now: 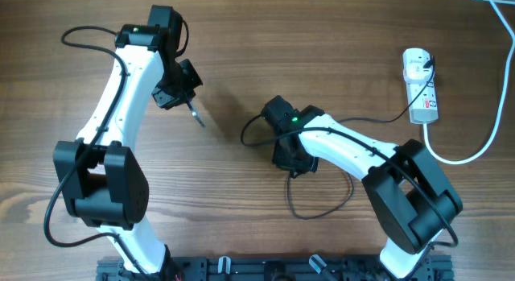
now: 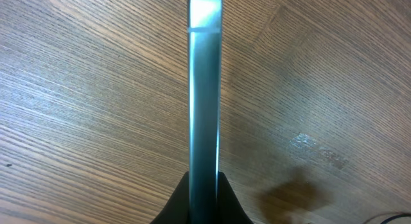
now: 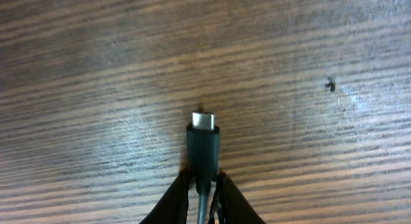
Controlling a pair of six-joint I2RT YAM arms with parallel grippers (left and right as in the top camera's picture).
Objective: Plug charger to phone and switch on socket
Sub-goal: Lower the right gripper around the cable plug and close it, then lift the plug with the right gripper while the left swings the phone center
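L: left gripper (image 1: 183,92) clamped on phone (image 2: 204,89), held edge-on | R: right gripper (image 3: 202,193) part open around charger (image 3: 203,144) behind plug tip | socket (image 1: 422,86): table's (image 1: 241,39) far right, well apart

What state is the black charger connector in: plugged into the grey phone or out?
Out: the black connector shows its bare metal tip, lying between the right gripper's open fingers.

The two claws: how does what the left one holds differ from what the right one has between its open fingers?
The left claw pinches the phone, seen edge-on as a long grey-blue slab; the right claw is part open around the charger, a short black plug with a silver tip. The phone runs off the top of its wrist view; the charger's plug ends mid-picture. Only the phone is clamped at the near end, pointing away over the wooden table.
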